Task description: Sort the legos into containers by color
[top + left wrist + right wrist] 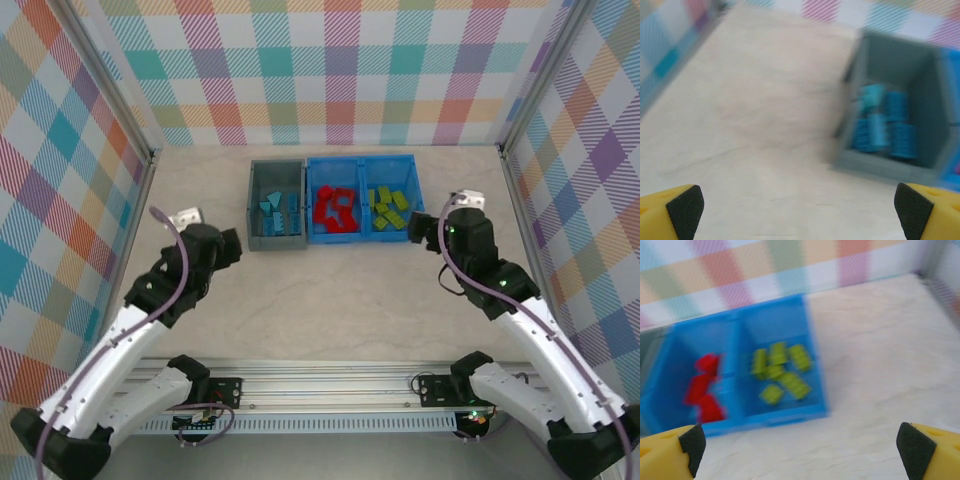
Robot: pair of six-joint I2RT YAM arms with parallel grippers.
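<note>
Left gripper (799,210) spread; blue legos (885,131) seemingly ahead-right.

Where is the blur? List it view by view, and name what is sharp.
Top external: sharp and evenly lit, with the grey bin and blue bin crisp. Left wrist: motion-smeared, with the grey bin's edges and the light blue bricks soft. Right wrist: likewise smeared, with the red bricks and green bricks lacking clear outlines.

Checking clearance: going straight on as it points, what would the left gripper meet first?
Probably bare table: the left gripper tilts down at it, the grey bin sitting right of its line. Depth is unclear.
</note>
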